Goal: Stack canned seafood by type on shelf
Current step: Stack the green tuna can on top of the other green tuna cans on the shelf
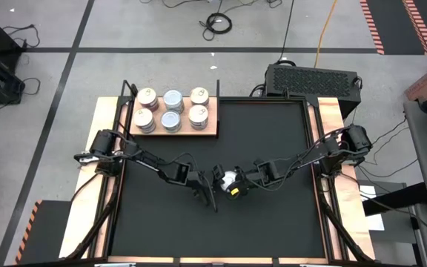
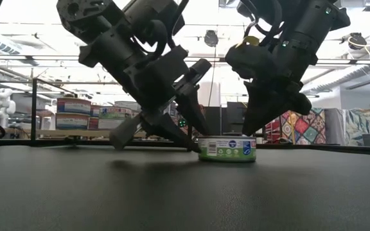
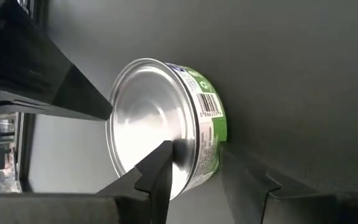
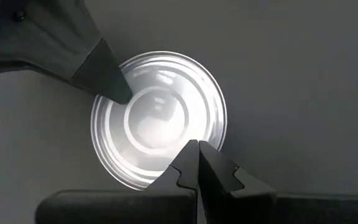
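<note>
While both dark arms are meeting near the middle of the black mat (image 1: 221, 230) on the desk, I am watching them work over a single short round silver tin with a green label (image 2: 227, 149). It is sitting flat on the mat, plain silver end up, just toward five o'clock of the mat's centre in the high view.

My left gripper (image 3: 191, 177) is reaching in from nine o'clock, tilted low. Its jaws are standing partly open astride the tin's rim, one finger (image 3: 157, 174) lying over the silver top, the other down beside the green wall. I cannot tell whether they are gripping it.

My right gripper (image 4: 197, 163) is coming in from three o'clock and hanging right above the tin, its jaws pressed fully together and holding nothing, tips over the tin's edge.

At eleven o'clock of the mat, the flat light wooden shelf board (image 1: 212, 130) is carrying six other round tins (image 1: 172, 99), some gold-lidded, some silver-bluish, in two rows, well apart from the grippers.
</note>
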{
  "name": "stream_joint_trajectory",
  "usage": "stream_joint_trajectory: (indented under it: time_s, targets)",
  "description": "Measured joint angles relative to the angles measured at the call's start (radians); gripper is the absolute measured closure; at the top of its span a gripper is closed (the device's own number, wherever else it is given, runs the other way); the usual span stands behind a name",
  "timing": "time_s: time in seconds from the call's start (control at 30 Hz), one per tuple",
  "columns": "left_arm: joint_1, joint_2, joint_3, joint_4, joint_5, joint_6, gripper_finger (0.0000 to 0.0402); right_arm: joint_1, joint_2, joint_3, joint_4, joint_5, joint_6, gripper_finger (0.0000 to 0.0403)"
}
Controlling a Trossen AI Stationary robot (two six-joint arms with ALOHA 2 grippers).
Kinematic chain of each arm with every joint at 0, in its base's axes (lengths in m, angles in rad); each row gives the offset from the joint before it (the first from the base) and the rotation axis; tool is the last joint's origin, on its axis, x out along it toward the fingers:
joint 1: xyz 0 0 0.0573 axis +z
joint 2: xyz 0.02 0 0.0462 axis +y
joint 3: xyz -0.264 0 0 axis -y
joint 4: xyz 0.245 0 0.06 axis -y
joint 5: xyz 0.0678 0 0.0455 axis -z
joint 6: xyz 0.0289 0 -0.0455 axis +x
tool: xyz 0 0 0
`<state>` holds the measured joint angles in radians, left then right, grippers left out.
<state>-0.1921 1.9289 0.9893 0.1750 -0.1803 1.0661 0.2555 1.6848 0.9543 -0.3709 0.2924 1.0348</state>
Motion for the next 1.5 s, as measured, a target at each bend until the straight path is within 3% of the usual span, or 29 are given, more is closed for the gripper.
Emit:
stream_joint_trajectory:
  time_s: [0.2,0.5,0.83,1.1,1.5]
  targets:
    - [-0.007,0.0,0.001,-0.017,-0.035,0.024,0.0286,0.005,0.0,0.0,0.0,0.004,-0.017,0.0403]
    - [-0.013,-0.003,0.002,-0.025,-0.068,0.013,0.0393,0.046,-0.062,0.0,-0.033,0.062,-0.033,0.0403]
    - [-0.043,-0.018,-0.002,-0.042,-0.127,-0.034,0.0401,0.143,-0.15,0.0,-0.053,0.206,-0.018,0.0403]
    - [-0.052,-0.119,-0.004,-0.106,-0.132,-0.093,0.0401,0.203,-0.155,0.0,-0.076,0.293,0.042,0.0403]
    - [-0.052,-0.268,-0.004,-0.27,-0.217,-0.183,0.0401,0.218,-0.155,0.0,-0.067,0.31,0.053,0.0403]
